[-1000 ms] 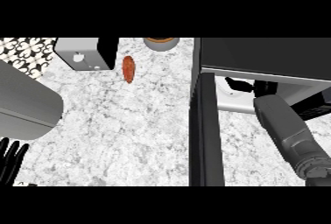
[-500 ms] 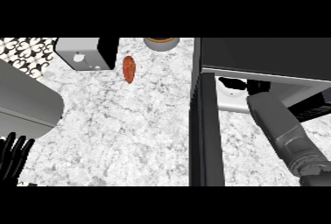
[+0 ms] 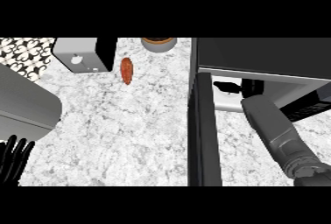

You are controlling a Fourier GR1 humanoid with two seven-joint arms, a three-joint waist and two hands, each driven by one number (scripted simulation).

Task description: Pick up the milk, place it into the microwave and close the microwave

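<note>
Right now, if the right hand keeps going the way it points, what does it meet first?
Probably the back wall inside the open dark grey microwave; the black right hand reaches into it, though depth is unclear.

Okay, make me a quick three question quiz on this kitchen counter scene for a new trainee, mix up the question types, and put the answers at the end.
1. True or false: the microwave door is shut.
2. Where does the left hand show in the head view? A: at the lower left edge, fingers up. B: at the top right. C: in the centre of the counter.
3. Fill in the blank: the ___ forearm extends into the microwave.

Key: 1 false, the door stands open. 2 A. 3 right.
</note>
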